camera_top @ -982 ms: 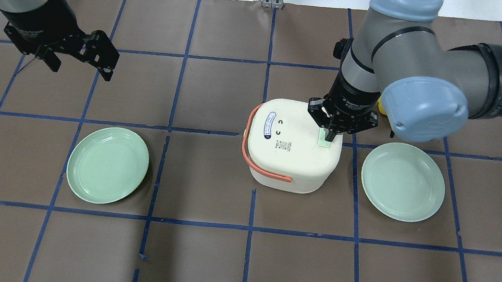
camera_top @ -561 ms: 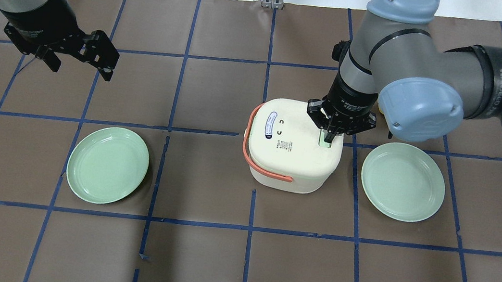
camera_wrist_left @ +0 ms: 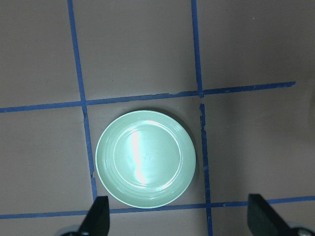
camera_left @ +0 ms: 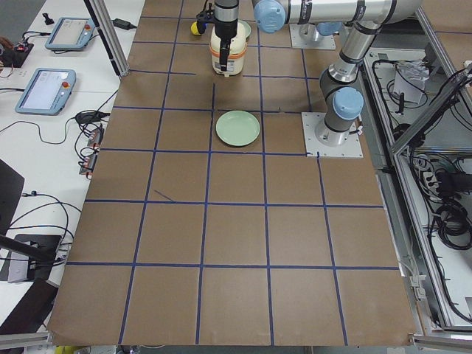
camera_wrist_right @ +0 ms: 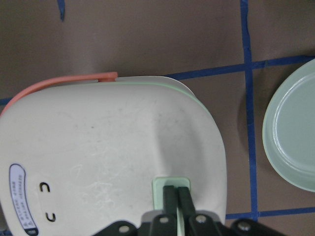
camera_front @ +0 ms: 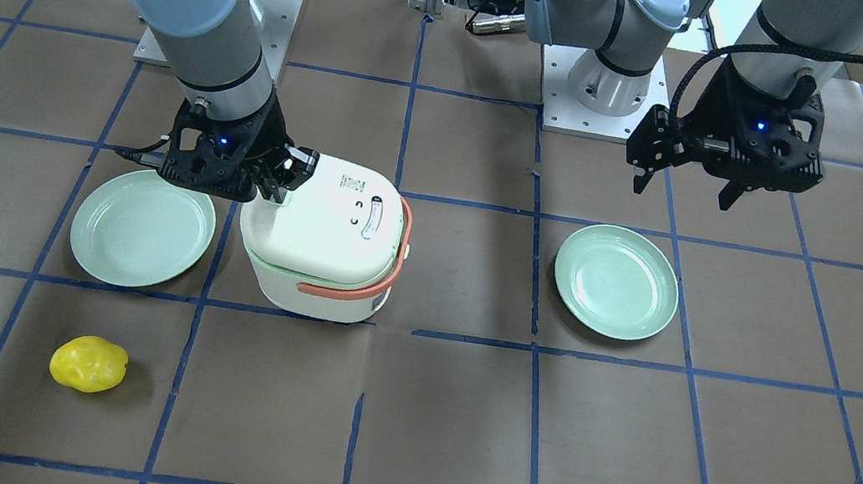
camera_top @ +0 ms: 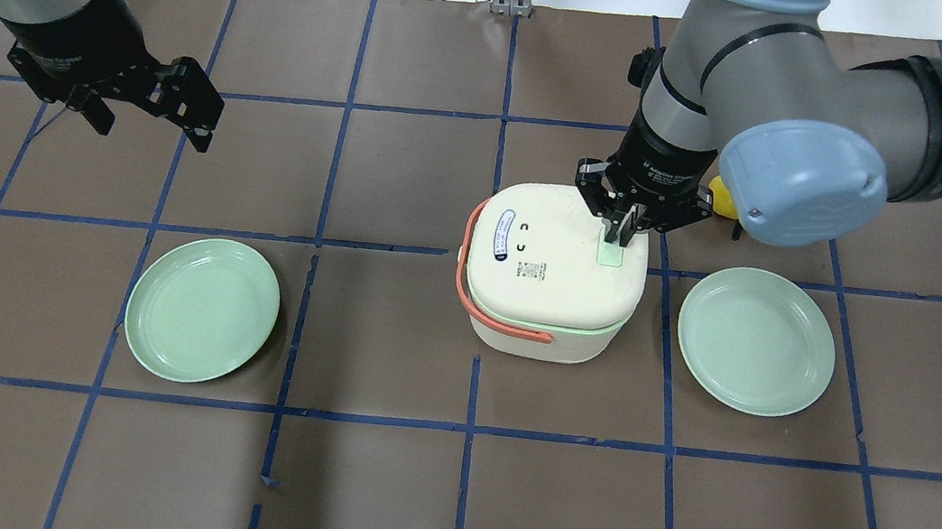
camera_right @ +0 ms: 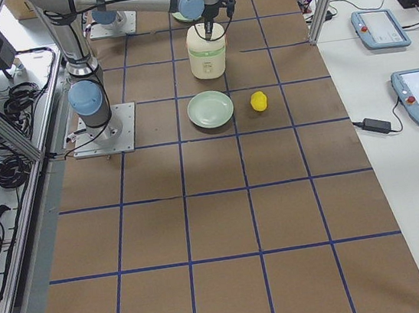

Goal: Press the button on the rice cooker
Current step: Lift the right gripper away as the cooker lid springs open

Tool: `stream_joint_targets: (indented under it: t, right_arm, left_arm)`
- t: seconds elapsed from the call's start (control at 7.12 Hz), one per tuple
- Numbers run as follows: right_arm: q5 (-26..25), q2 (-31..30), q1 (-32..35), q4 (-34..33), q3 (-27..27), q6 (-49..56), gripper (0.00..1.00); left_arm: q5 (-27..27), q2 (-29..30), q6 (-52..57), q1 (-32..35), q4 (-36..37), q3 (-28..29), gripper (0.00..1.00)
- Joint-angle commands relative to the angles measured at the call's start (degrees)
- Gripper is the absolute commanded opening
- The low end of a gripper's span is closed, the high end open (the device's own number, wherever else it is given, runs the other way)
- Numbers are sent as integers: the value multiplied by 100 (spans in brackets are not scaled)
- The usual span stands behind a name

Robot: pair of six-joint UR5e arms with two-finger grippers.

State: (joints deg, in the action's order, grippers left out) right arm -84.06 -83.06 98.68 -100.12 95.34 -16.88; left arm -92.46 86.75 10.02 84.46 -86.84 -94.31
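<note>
1. Rice cooker button (camera_top: 610,255), a pale green tab, lies directly under our right hand (camera_top: 621,228). Its fingers (camera_wrist_right: 170,199) are pressed together and point straight down at it; we cannot tell whether the tips touch it.
2. It sits at one edge of the lid of the cream rice cooker (camera_top: 553,266), which stands near mid-desk (camera_top: 369,488) with its orange handle (camera_top: 463,273) on the opposite side.
3. We see a green plate (camera_top: 756,340) just beside the cooker and a yellow lump (camera_front: 88,363) farther out.
4. Our left hand (camera_top: 152,127) hangs well apart, spread wide and empty, above a second plate (camera_top: 202,309).
</note>
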Motion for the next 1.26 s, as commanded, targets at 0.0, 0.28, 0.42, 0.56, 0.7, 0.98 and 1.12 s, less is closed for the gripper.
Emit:
stream_joint_targets:
  t: [0.0,0.28,0.42,0.56,0.7,0.98,1.12]
  right_arm:
    - [-101,0,29,719,-1030,-133,87]
    - [-355,9,-199,942,-1456,522,100]
    - [-339,0,-400,994,-1448,780,100]
    - [-374,-9,-498,1003,-1448,948,100]
    - [-383,-35,-516,1073,-1439,958,100]
    - [-392,-70,-508,1074,-1335,1019,100]
    - [-401,-88,-507,1056,-1255,1020,100]
  left_arm:
    - [0,0,0,0,0,0,100]
    - [0,0,0,0,0,0,100]
    - [0,0,0,0,0,0,100]
    - [0,0,0,0,0,0,100]
    - [0,0,0,0,0,0,100]
    - [0,0,0,0,0,0,100]
    - [0,0,0,0,0,0,100]
